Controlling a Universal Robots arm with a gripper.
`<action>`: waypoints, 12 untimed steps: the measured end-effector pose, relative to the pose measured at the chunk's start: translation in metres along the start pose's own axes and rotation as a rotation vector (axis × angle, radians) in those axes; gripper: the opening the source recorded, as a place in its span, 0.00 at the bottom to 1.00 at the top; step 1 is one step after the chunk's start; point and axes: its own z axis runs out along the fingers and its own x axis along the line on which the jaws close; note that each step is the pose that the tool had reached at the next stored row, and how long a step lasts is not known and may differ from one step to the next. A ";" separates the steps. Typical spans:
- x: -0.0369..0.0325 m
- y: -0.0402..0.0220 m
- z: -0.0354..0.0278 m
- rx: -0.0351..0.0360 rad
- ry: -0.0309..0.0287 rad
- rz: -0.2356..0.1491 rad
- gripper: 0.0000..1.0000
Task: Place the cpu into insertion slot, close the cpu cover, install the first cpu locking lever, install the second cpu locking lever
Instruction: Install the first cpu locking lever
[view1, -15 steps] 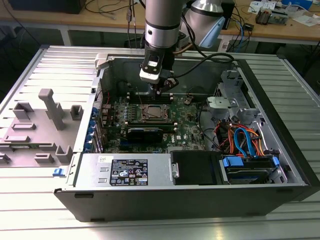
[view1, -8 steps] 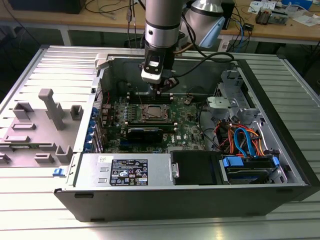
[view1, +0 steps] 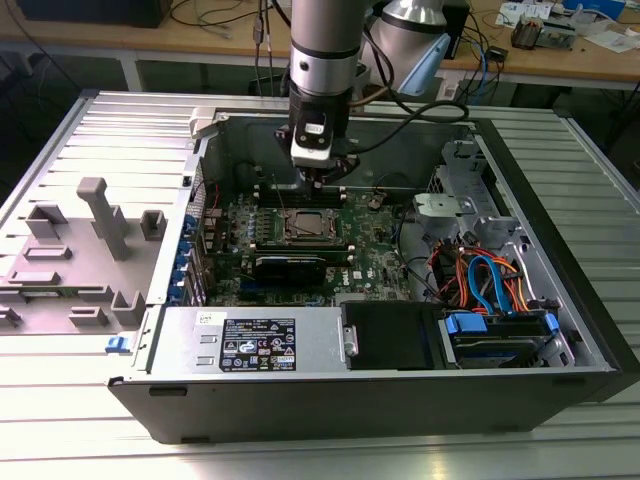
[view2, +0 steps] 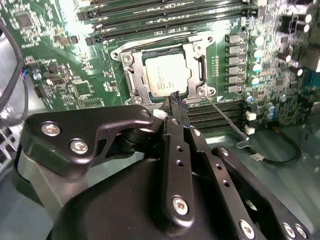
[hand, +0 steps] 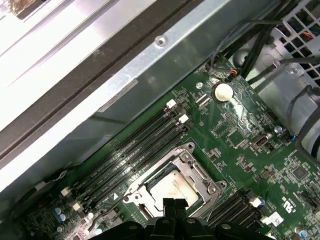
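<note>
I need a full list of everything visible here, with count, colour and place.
dark computer case: one, black, centre
green circuit board: one, green, inside case
square silvery-rimmed insertion slot: one, silvery, on board
square metal cpu: one, silver-grey, in slot
thin silvery square-frame cpu cover: one, silvery, over cpu
long black memory slots: several, black, flanking slot
grey power supply box: one, grey, inside case
blue and orange cables: several, inside case, exterior view's right
grey plastic fixture: one, grey, outside case, exterior view's left
black gripper: one, black, shut, tips near cpu's edge

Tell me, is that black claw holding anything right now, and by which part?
Nothing. The end effector is shut and empty, its tips by the edge of the silvery square metal cpu cover.
</note>
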 end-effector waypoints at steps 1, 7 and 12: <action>0.0000 0.0000 0.0000 0.0005 0.0002 -0.025 0.11; 0.0000 0.0000 0.0001 0.0025 0.0011 -0.141 0.11; 0.0001 0.0003 0.0003 0.0036 0.0016 -0.210 0.11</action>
